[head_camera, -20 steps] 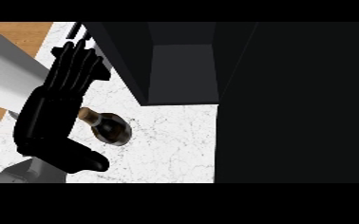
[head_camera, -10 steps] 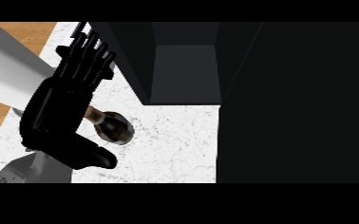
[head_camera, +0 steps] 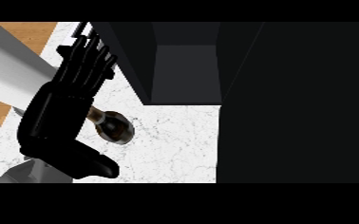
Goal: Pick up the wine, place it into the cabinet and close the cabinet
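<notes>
Head view: dark open-fronted cabinet (head_camera: 186, 76) above white marbled counter (head_camera: 175, 147), dark glass wine bottle (head_camera: 112, 125) lying on counter beside it, black left hand (head_camera: 63, 109) over bottle neck, fingers straight, shifted slightly upward since earlier, bottle unmoved.

White marbled counter top (head_camera: 175, 147); strip of wood-brown floor (head_camera: 24, 35) at upper left; right side of view in deep shadow.
</notes>
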